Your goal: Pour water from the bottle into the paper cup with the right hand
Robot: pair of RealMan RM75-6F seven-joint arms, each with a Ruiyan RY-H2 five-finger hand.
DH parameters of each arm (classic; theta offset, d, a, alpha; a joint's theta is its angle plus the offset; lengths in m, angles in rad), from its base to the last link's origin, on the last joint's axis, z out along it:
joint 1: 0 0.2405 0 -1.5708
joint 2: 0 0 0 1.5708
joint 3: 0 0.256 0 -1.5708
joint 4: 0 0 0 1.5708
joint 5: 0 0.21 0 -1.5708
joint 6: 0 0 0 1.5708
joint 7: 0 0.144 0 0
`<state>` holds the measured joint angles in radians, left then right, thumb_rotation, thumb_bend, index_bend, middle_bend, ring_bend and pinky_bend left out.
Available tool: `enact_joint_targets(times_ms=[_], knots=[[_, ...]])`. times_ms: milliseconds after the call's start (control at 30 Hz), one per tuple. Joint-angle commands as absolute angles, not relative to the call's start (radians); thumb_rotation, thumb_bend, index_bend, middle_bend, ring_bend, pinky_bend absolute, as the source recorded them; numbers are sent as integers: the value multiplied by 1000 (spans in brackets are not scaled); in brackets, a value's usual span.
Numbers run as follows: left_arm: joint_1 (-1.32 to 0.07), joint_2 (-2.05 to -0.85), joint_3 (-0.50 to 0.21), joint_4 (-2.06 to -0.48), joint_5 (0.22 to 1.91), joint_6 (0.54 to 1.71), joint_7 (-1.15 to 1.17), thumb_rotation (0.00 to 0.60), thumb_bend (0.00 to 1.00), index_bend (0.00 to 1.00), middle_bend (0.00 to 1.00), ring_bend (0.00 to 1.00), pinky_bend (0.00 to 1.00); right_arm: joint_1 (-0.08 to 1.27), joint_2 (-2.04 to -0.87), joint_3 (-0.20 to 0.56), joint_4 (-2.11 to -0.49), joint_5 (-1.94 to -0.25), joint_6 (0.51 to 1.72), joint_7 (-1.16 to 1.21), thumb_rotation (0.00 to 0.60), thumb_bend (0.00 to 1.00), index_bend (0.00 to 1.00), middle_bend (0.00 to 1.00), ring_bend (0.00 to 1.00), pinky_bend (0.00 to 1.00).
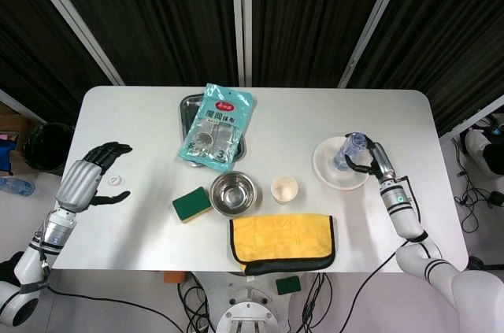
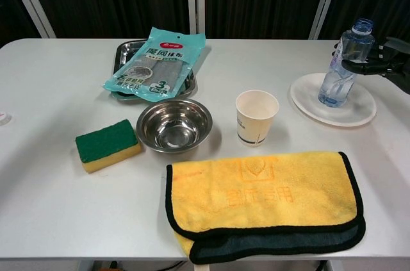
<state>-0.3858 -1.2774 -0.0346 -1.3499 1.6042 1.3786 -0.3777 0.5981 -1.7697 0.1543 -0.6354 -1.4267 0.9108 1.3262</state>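
White table, dark curtained backdrop; right hand at the bottle.

Table: white, rounded corners, black curtains behind. Right hand reaches in from the table's right edge, fingers curled around the bottle without a clearly closed grip; contact cannot be told. Bottle stands upright on a white plate, directly against the fingers. Paper cup: upright, well out from the fingertips toward the table's middle, bare surface between. Beyond the cup: steel bowl, green sponge, packet on a metal tray. Yellow cloth lies at the near edge. Left hand hovers at the far left edge, fingers apart, holding nothing.
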Motion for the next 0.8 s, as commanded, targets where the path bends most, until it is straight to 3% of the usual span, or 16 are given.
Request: enact_joint_targets(times_ms=[33,533,800], knots=[[-386,-1278,-35,-1349,1605,1378,-378,600,129,186,186,131,193,598,-1769,155,-637,-1426,912,1324,600,418,363,261,159,202],[-386,-1274,-37,-1352,1603,1378,-377,600,129,191,186,131,193,594,-1767,178,-653,-1405,932,1303,600,477,585,394,289,349],[-383,-1272,-38,-1353,1601,1383,-377,600,128,191,186,131,194,570,-1708,190,-738,-1420,1025,1284,600,477,614,418,311,374]])
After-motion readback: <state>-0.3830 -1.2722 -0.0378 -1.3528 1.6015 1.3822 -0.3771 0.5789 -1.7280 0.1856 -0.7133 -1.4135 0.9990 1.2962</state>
